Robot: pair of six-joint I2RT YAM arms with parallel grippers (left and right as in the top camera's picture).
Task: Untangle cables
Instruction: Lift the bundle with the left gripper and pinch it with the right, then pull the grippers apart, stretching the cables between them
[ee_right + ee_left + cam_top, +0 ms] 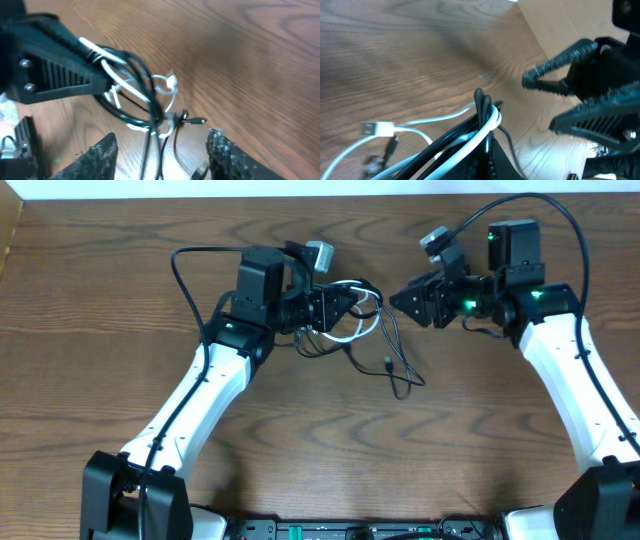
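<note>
A: Where are the cables (368, 322) now?
B: In the overhead view they are in the upper middle of the frame, between the two arms. One part is held in the left gripper (352, 302); the other part hangs in the air just below it.
A: How does the left gripper stand?
B: It is pressed together and it pinches both cables. In the left wrist view the black cable (480, 102) and the white cable (492, 120) bend together over its tip, at the bottom middle of the frame.
A: And the right gripper (398, 301)?
B: It is spread, with nothing between the fingers (100, 155). It is just to the right of the left gripper, tip facing tip, near but apart.
A: Are the cables separate?
B: No. In the right wrist view the black loops and the white loops cross each other in the middle of the frame. A white plug (370, 129) hangs above the bench at the lower left of the left wrist view. A dark plug (192, 120) is right of the loops in the right wrist view.
</note>
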